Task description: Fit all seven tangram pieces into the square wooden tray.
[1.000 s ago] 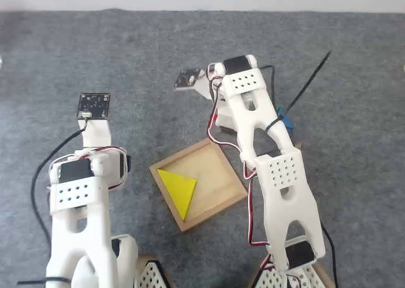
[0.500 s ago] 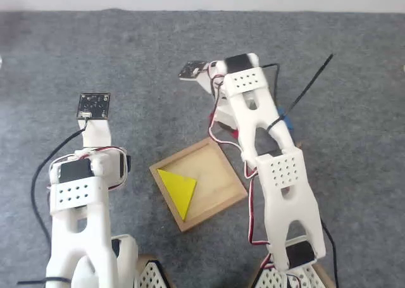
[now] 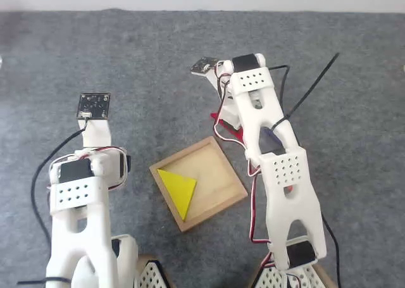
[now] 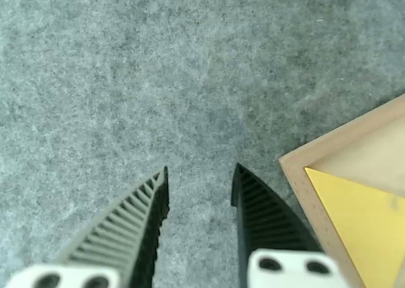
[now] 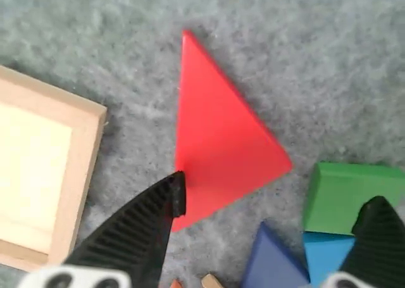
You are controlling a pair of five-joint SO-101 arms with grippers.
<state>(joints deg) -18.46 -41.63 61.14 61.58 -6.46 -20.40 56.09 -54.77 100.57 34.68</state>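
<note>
Step in hand: judged to be the pickup of the red triangle (image 5: pixel 218 142), which lies flat on the grey table (image 3: pixel 126 60) just off one corner of the square wooden tray (image 5: pixel 76 174).
Right tool (image 5: pixel 276 196): spread wide and holding nothing. One fingertip is seen over the red triangle's edge, the other over the green piece (image 5: pixel 351 193).
Left tool (image 4: pixel 200 173): partly open and empty, held over bare table just beside the tray's rim.
Tray contents: one yellow triangle (image 3: pixel 178 190) is seated with its long side against a rim. The rest of the floor is bare, so most of the task is judged undone.
Neighbours: the green piece, a dark blue triangle (image 5: pixel 272 262) and a light blue piece (image 5: pixel 326 256) are crowded near one corner of the red triangle.
Grip advice: the right tool would best be centred over the red triangle. The far finger should be brought down on the felt between the red and green pieces, not on the green one.
Closing: a slow squeeze across the red triangle's body is advised, since a thin flat piece is likely to slide or pivot on felt.
Risk: the neighbouring pieces could be nudged, or the red triangle tipped out if caught by a corner alone.
Placement: the red triangle should be lowered level into the bare part of the tray, clear of rim and yellow triangle.
</note>
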